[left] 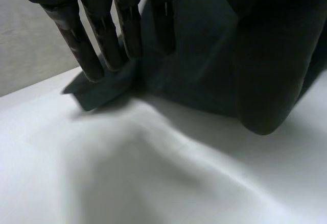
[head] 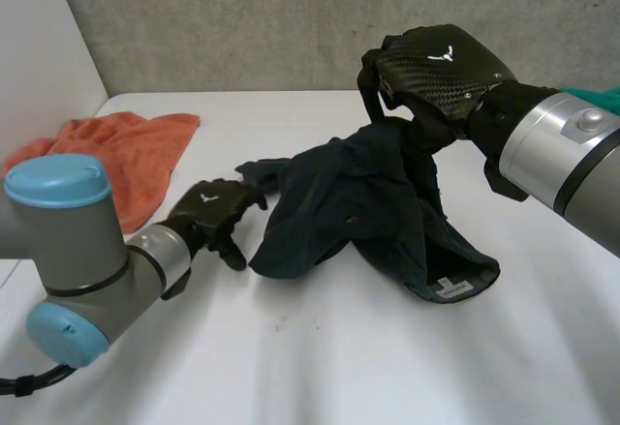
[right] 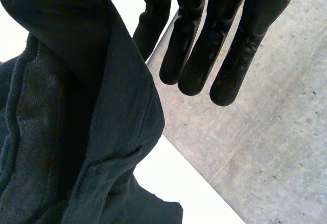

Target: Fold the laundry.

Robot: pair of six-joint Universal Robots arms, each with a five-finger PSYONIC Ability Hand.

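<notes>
I have the dark garment (head: 349, 212) in the middle of the desk (head: 339, 367), with its near end lying flat and its far right part pulled up into a peak. My right hand (head: 436, 67) holds that peak above the desk. Its fingers (right: 199, 45) are stretched straight and the thumb clamps the bunched cloth. My left hand (head: 208, 212) moves low above the desk just left of the garment. Its fingers (left: 102, 35) are loosely extended, their tips touching a corner of the cloth and gripping nothing. An orange towel (head: 126, 154) lies at the far left, apart from the garment.
</notes>
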